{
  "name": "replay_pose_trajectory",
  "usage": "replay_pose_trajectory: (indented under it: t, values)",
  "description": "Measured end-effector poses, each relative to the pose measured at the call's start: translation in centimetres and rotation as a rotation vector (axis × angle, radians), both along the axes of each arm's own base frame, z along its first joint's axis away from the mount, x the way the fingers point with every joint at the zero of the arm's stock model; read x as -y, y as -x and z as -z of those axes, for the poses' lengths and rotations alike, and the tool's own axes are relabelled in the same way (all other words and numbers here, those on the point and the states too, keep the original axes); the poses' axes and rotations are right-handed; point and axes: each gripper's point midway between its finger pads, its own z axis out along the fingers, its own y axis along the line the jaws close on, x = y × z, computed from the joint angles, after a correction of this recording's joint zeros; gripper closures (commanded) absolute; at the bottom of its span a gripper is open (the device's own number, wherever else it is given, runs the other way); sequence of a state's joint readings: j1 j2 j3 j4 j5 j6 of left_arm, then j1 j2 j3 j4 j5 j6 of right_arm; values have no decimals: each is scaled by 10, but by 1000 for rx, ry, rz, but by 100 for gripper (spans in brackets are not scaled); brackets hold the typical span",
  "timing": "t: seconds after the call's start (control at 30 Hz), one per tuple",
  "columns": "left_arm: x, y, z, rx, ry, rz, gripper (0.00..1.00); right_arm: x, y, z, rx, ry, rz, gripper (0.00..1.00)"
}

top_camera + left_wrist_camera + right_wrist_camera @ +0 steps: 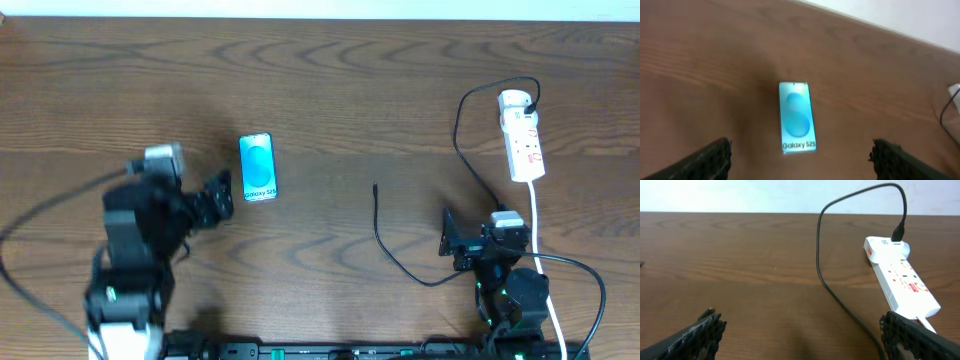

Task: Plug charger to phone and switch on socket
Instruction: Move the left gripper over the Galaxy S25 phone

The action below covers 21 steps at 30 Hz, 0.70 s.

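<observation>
Overhead: phone (pixel 257 167) lies flat on the bench (pixel 400 80), just beside the left hand (pixel 218 198), which is spread wide and empty. The charger (pixel 378 225) has its tip loose mid-bench. The socket (pixel 522 135) is far right, beyond the right hand (pixel 452 240).
Left wrist: phone ahead, apart from both fingers (pixel 710 160).
Right wrist: hand wide, empty; charger plugged into socket.

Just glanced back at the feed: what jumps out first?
The glowing cyan phone lies left of centre, just ahead of the open left gripper. The white socket sits far right, and the black charger runs from it to a loose tip near the middle.
</observation>
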State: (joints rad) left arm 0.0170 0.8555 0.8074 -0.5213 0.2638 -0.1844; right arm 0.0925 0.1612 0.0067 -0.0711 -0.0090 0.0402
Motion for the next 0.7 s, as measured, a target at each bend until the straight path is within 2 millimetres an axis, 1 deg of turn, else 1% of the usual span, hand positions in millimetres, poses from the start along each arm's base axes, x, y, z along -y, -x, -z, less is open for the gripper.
replay_pose_trajectory:
  t: [0.03, 0.07, 0.1, 0.23, 0.33, 0.37, 0.47, 0.7]
  values:
    - [0, -6, -4, -37, -3, 5, 10, 0, 0, 0, 0, 0, 0, 1]
    - [0, -10, -6, -90, -12, 14, 2, 0, 0, 0, -1, 0, 1, 1]
    - [0, -13, -7, -150, -23, 25, 2, 0, 0, 0, 0, 0, 1, 1]
    - [0, -33, -18, -298, -52, 64, 2, 0, 0, 0, 1, 0, 2, 1]
    - [0, -55, -22, -312, -61, 77, 2, 0, 0, 0, 1, 0, 2, 1]
    - [0, -57, -19, -325, -61, 78, 2, 0, 0, 0, 0, 0, 2, 1]
    - [0, -53, -7, -384, -60, 83, 2, 0, 0, 0, 0, 0, 2, 1]
    - [0, -55, -1, -402, -55, 79, 2, 0, 0, 0, 0, 0, 2, 1]
